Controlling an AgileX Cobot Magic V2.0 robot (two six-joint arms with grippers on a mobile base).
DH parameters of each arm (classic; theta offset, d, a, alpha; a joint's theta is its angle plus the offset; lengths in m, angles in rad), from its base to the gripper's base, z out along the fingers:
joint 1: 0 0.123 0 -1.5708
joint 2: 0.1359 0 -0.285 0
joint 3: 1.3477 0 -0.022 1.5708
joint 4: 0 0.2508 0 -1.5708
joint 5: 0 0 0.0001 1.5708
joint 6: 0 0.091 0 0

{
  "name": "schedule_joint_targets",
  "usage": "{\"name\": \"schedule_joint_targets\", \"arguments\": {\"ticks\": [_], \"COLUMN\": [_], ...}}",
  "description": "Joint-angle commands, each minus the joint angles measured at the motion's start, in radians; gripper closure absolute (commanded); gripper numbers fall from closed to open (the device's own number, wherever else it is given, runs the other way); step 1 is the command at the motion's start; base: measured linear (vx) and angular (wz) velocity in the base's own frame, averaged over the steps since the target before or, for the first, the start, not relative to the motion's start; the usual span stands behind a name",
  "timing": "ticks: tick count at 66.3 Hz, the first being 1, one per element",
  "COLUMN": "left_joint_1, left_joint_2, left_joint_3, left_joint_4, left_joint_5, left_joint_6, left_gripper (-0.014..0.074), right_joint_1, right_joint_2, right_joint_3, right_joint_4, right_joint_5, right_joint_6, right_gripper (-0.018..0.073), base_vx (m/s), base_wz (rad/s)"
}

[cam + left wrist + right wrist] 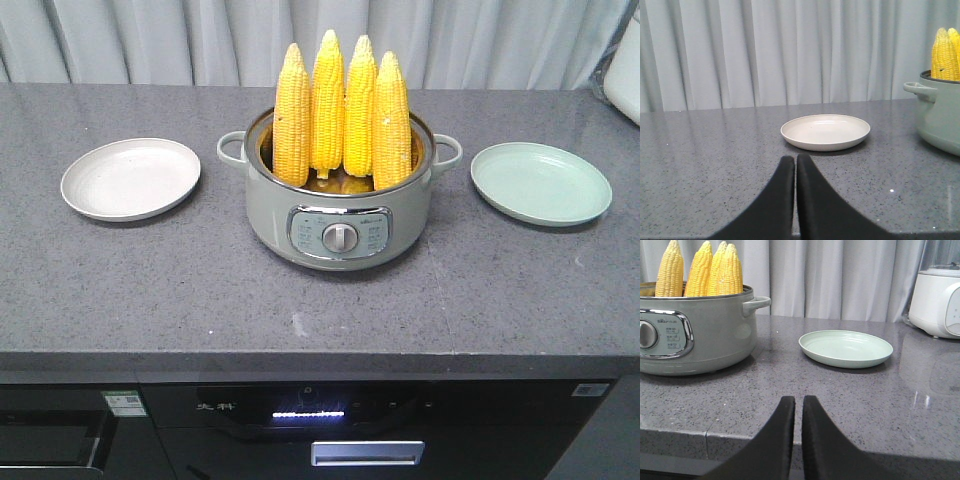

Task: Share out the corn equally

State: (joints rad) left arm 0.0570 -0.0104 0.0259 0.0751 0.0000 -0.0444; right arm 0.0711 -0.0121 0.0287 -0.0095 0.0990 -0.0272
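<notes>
Corn (340, 105), four cobs, stands in the pot (270, 215) on the worktop (150, 280) between a white plate (130, 178) and a green plate (541, 182). The left hand (795, 159) and right hand (794, 399) are pinched together, empty.

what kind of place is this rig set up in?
Probably a kitchen or a kitchen mock-up: a grey speckled countertop, an electric pot holding four corn cobs, and a built-in appliance with a lit display under the counter.

Left gripper (793, 159), right gripper (795, 399), jaws closed
</notes>
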Motion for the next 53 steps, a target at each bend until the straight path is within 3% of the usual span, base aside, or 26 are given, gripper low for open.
{"name": "schedule_joint_targets", "arguments": {"ticks": [1, 53], "left_joint_1": [-0.015, -0.015], "left_joint_2": [-0.017, -0.017], "left_joint_3": [0.014, 0.014], "left_joint_4": [-0.010, -0.010], "left_joint_5": [-0.070, -0.070], "left_joint_6": [0.000, 0.000], "left_gripper": [0.0603, 0.0603], "right_joint_1": [-0.006, -0.006], "right_joint_2": [-0.001, -0.001], "right_joint_3": [0.007, 0.007], "right_joint_4": [-0.006, -0.006], "right_joint_5": [-0.078, -0.078], "right_joint_6": [-0.004, -0.004], "right_gripper": [0.0524, 0.0524], "base_vx": [0.07, 0.07], "base_wz": [0.03, 0.03]}}
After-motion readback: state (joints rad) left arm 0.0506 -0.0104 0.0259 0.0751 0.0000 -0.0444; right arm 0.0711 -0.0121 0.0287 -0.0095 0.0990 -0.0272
